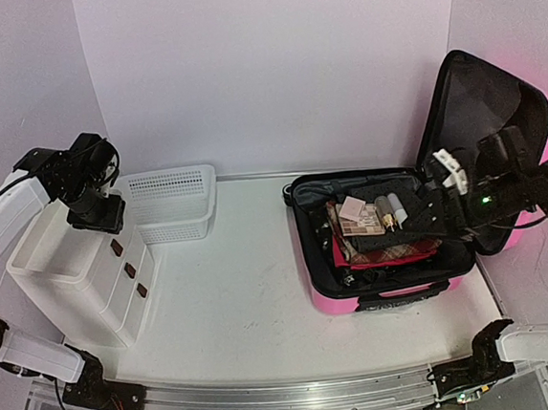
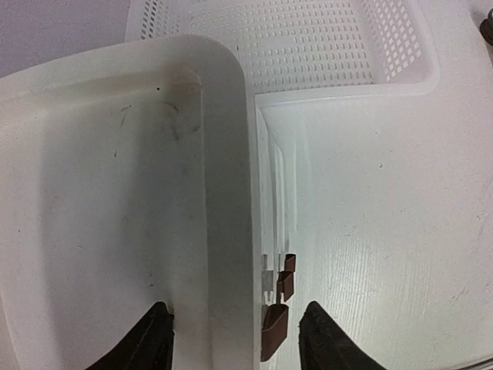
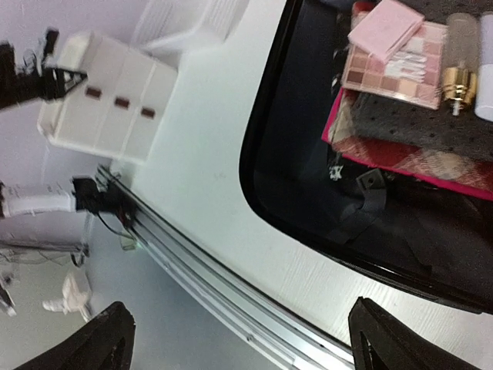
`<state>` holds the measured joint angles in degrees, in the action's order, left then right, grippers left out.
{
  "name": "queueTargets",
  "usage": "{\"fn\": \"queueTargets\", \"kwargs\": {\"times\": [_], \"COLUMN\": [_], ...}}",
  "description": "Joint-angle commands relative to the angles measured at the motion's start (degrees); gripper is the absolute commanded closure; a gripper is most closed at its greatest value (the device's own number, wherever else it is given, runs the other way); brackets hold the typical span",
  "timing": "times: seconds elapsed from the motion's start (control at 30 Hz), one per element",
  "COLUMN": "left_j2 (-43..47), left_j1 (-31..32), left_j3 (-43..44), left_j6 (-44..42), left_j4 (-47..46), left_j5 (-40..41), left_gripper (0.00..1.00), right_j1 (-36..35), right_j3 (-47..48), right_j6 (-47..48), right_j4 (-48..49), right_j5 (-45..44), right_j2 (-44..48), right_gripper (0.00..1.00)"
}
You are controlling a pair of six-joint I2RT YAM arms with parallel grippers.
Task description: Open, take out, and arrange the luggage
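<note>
The pink hard-shell suitcase (image 1: 397, 297) lies open at the right of the table, its black-lined lid (image 1: 490, 100) raised and leaning to the right. Inside lie a pink makeup palette (image 1: 356, 212), small bottles (image 1: 391, 210) and folded grey and red cloth (image 1: 393, 244). The right wrist view shows the palette (image 3: 393, 58), the cloth (image 3: 416, 131) and the case's black rim (image 3: 262, 193). My right gripper (image 1: 439, 200) hovers over the case's right side, open and empty (image 3: 246, 343). My left gripper (image 1: 102, 215) is open and empty over the drawer unit's top edge (image 2: 235, 343).
A white drawer unit (image 1: 79, 280) with brown handles (image 2: 275, 327) stands at the left. A white mesh basket (image 1: 170, 203) sits behind it (image 2: 308, 38). A metal rail (image 1: 272, 397) runs along the table's near edge. White walls close the back and sides.
</note>
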<state>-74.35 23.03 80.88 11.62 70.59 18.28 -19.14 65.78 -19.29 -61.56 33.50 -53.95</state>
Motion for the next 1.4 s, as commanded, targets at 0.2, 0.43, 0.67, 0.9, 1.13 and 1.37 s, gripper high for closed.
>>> {"fn": "queueTargets", "kwargs": {"times": [0.2,0.43,0.67,0.9,1.13,1.37], "left_j2": [1.26,1.62,2.77,3.78,3.88,3.95], "left_j1": [-0.98,-0.97,-0.97,-0.97,-0.92,-0.94], "left_j3": [-3.71,-3.69,-4.92,-5.51,-4.95,-5.74], "left_j6": [-2.59,-4.89,-3.94,-0.51,0.81,0.85], "left_j4": [1.56,1.90,1.66,-1.16,-3.11,-3.74], "left_j5": [-7.61,-17.30,-28.03,-34.60,-37.50,-36.49], "left_gripper": [0.68,0.84,0.89,0.91,0.91,0.91], "right_j1": [-40.33,-46.63,-49.11,-49.88,-50.56,-50.56], "right_j3": [15.39,26.47,34.57,36.30,44.14,51.77], "right_j6": [6.85,12.90,13.58,12.38,10.43,9.81], "right_j4": [13.78,32.49,50.82,70.30,74.77,74.96], "right_j5": [-26.31,-24.32,-25.90,-29.58,-31.07,-31.15], "right_j2": [-29.90,-51.97,-70.58,-82.69,-91.75,-97.33], "right_gripper": [0.02,0.02,0.02,0.09,0.24,0.39]}}
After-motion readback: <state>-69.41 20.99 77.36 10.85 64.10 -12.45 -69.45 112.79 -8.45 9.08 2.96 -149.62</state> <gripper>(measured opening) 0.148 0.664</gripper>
